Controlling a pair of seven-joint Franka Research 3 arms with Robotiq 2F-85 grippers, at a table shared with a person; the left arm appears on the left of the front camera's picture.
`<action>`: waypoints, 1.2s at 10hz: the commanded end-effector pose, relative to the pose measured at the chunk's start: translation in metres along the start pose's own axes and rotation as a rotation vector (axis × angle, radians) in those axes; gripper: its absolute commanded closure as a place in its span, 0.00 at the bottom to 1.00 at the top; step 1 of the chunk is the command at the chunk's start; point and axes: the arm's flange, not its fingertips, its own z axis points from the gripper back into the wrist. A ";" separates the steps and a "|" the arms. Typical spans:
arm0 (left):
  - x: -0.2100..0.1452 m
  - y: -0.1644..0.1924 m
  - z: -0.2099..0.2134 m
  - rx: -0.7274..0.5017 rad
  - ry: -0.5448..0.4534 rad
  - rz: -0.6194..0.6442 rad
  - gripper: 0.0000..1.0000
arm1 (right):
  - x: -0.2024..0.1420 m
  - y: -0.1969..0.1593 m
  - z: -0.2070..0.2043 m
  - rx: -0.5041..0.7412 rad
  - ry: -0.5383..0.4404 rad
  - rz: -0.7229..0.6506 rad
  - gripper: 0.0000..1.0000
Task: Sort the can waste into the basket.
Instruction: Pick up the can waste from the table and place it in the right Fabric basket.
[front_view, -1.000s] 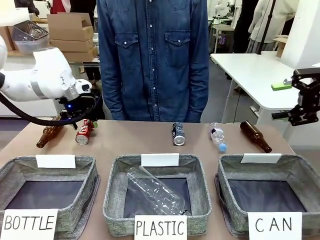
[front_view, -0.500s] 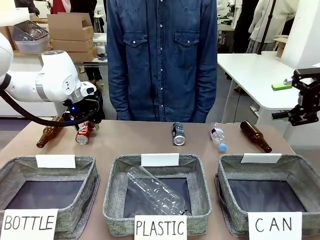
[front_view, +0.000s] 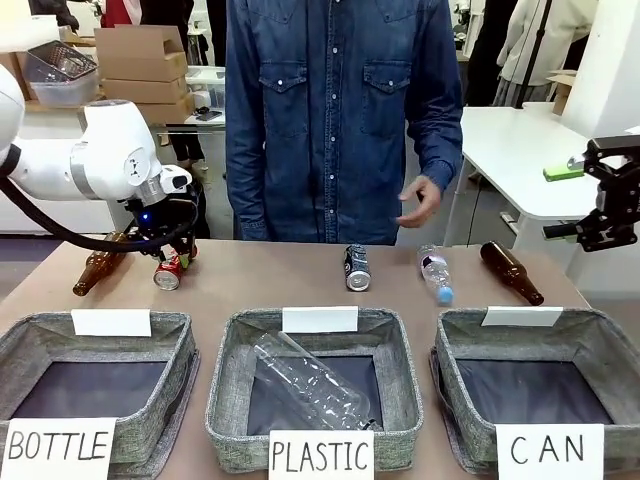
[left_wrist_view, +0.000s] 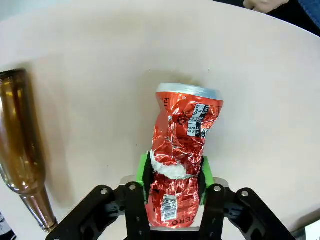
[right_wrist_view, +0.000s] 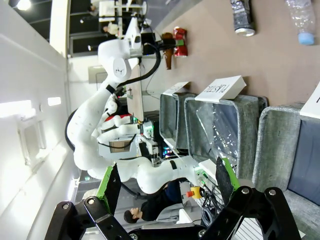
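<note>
At the bench's (front_view: 290, 285) far left, front view, the left gripper (front_view: 170, 252) is gripping the red can (front_view: 167, 272), well apart from the CAN basket (front_view: 604, 338); left wrist view, jaws are pinching its crumpled end, so it may slip mid-carry; right wrist view, right gripper (right_wrist_view: 167, 180) is hanging open, empty.

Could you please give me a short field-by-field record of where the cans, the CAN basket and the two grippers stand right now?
Left gripper: shut on the crushed red metal can, at the far left of the table, beside a brown glass bottle.
Right gripper: open, empty, raised off to the right side.
Dark dented metal can: lying at the far middle, untouched.
Grey fabric basket signed CAN: front right, no can seen inside.
Person's hand: raised above the far edge, apparently empty.
</note>
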 end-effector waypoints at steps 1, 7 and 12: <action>0.001 -0.002 0.003 0.029 0.015 0.019 1.00 | 0.003 0.001 -0.001 0.024 -0.005 0.026 0.00; -0.049 0.019 0.118 -0.096 -0.137 -0.101 1.00 | 0.003 0.001 -0.001 0.024 -0.005 0.026 0.00; -0.200 0.013 0.242 -0.470 -0.312 -0.700 1.00 | 0.003 0.001 -0.001 0.024 -0.005 0.026 0.00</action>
